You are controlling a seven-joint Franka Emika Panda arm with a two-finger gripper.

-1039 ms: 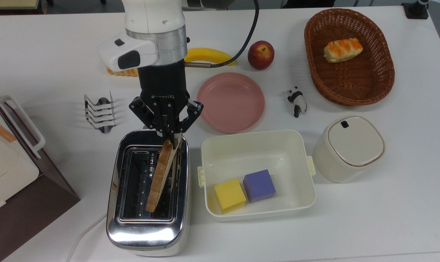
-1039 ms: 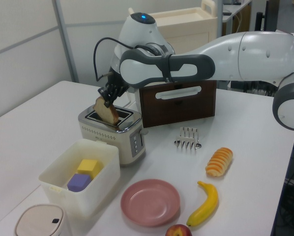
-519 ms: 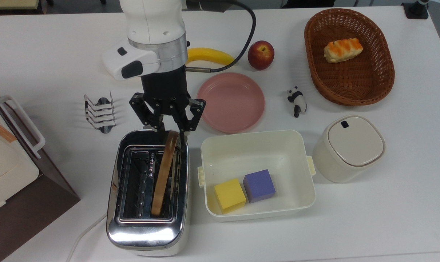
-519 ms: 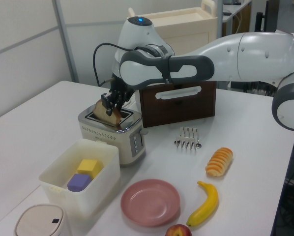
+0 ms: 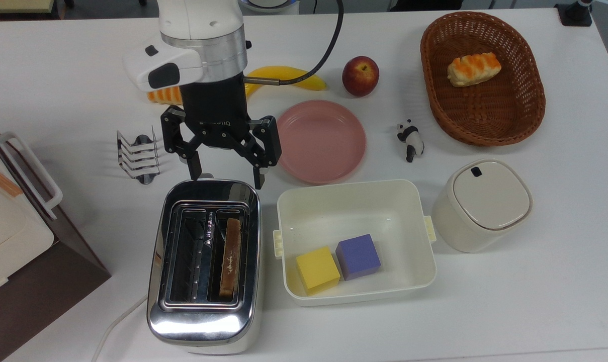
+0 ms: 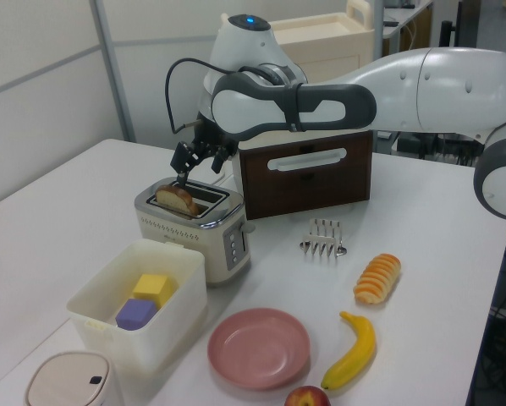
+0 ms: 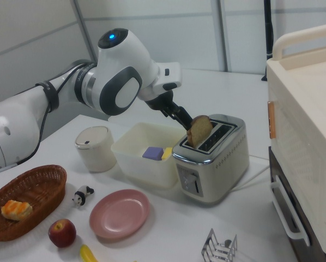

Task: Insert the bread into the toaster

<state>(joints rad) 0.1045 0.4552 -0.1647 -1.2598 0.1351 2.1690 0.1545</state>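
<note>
The bread (image 5: 231, 256) stands on edge in the toaster's slot on the top view's right, its brown crust upward. It pokes out of the slot in the left view (image 6: 176, 199) and in the right view (image 7: 198, 131). The chrome toaster (image 5: 203, 317) (image 6: 194, 233) (image 7: 212, 164) sits at the table's near edge in the top view. My gripper (image 5: 227, 175) (image 6: 199, 167) hangs open above the toaster's far end, with its fingers spread wide, nothing between them and clear of the bread.
A white bin (image 5: 356, 198) with a yellow and a purple cube is right of the toaster in the top view. Beyond lie a pink plate (image 5: 320, 141), wire toast rack (image 5: 138, 156), banana (image 5: 288, 75), apple (image 5: 360, 75), panda figure (image 5: 410, 140), wicker basket (image 5: 485, 125) and lidded canister (image 5: 482, 203). A brown-and-cream box (image 5: 17, 241) stands at the top view's left.
The gripper opened and let go of the bread, which dropped upright into the toaster slot. The gripper then drew back from the toaster.
</note>
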